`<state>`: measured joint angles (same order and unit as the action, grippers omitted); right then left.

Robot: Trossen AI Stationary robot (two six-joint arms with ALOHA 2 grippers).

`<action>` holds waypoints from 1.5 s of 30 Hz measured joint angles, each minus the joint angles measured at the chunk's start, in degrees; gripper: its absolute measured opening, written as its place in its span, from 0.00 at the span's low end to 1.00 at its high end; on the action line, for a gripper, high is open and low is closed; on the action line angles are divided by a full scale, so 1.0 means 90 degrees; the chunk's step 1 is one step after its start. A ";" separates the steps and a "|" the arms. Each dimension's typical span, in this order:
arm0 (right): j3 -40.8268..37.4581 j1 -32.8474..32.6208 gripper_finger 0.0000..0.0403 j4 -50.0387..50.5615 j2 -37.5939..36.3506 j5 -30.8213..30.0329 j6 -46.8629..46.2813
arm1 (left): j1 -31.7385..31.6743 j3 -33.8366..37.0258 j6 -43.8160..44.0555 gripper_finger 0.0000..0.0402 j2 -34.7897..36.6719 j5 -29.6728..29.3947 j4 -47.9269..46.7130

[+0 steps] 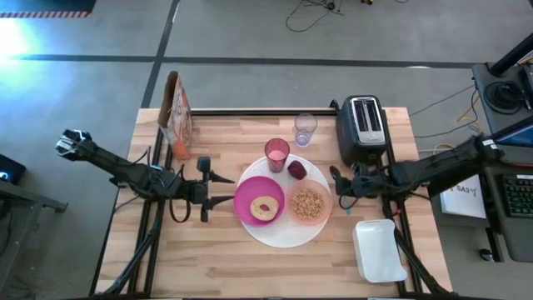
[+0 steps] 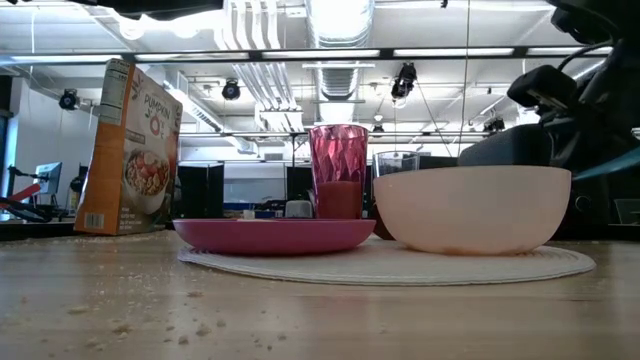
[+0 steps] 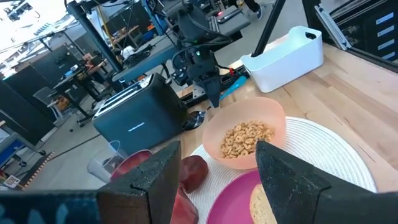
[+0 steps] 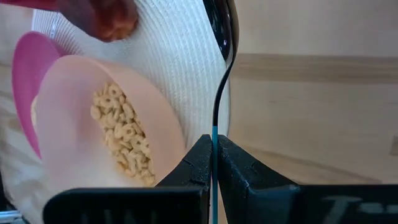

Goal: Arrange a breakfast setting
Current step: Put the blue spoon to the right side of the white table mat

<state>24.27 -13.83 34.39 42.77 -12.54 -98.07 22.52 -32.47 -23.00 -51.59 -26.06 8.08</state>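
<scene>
The large white plate (image 1: 283, 235) lies mid-table. On it rest the magenta plate (image 1: 250, 193) with the bagel (image 1: 266, 207), the peach bowl (image 1: 308, 204) of cereal and the dark red fruit (image 1: 296, 169). The pink cup (image 1: 276, 153) stands at the plate's far rim. My left gripper (image 1: 204, 190) is open and empty just left of the magenta plate. My right gripper (image 1: 336, 185) is right of the bowl, shut on a spoon (image 4: 221, 37) with a blue handle. My right gripper pinches the spoon's thin blue handle (image 4: 213, 134) edge-on between its two fingers. The fingers slant steeply down from the table's right side, and the spoon runs on ahead of them. Its dark bowl end (image 3: 194, 120) is low by the white plate's rim, beside the peach bowl.
A black toaster (image 1: 364, 129) and a clear glass (image 1: 305, 129) stand at the far side. A cereal box (image 1: 176, 112) stands at the far left. A white tub (image 1: 379, 250) sits at the near right. Crumbs dot the near tabletop (image 2: 150, 320).
</scene>
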 joint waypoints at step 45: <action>-0.0164 -0.0492 0.09 -0.1717 0.2337 0.0128 -0.0146 | 0.0000 -0.0012 -0.0003 0.48 0.0075 -0.0049 0.0007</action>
<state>22.79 -18.26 18.94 63.80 -11.38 -99.39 22.52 -32.58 -23.03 -50.92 -26.50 8.14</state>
